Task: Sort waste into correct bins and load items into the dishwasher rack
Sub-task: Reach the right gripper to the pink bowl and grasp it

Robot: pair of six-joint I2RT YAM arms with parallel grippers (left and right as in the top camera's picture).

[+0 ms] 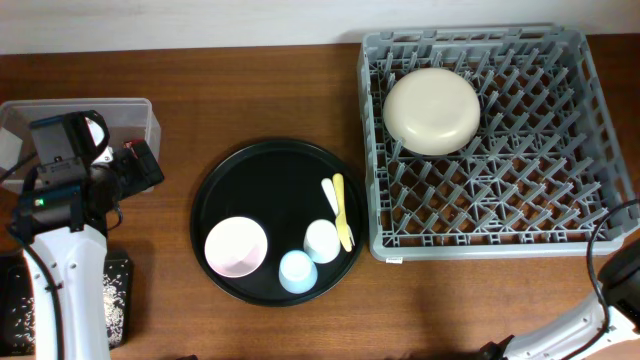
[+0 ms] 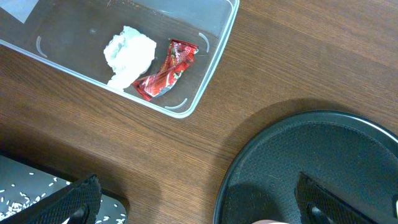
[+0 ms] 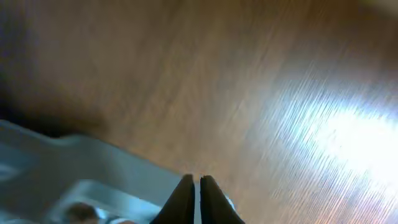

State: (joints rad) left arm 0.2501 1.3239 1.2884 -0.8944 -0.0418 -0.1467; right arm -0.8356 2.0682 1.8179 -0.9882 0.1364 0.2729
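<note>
A large cream bowl [image 1: 432, 110] was seen upside down in the far left part of the large square grey plastic dishwasher rack [image 1: 520, 190], which was set at the right of the brown wooden table [image 1: 250, 90]. On a large round black tray [image 1: 250, 185] beside the rack, a small pink bowl [image 1: 236, 246], a white cup [image 1: 322, 241] and a light blue cup [image 1: 298, 271] were grouped near the front. Pale yellow-white plastic cutlery [image 1: 338, 210] was laid just behind the white cup.

At the far left, a crumpled white paper wad [image 2: 129, 53] and a small crinkled red snack wrapper [image 2: 166, 70] were shown touching inside a clear plastic rectangular tub [image 2: 211, 56]. Loose white rice-like grains [image 2: 18, 198] were scattered in a shallow black rectangular tray [image 1: 118, 300] near the front edge.

The left arm [image 1: 60, 240] was raised over the table between the tub and the round tray. The left gripper [image 2: 199, 205] was pointed downward, spread wide, with nothing held.

The right arm [image 1: 600, 320] was low at the front right corner. The right gripper [image 3: 198, 190] was shown closed to a thin slit above bare wood beside a grey rack corner, with nothing seen between its tips.
</note>
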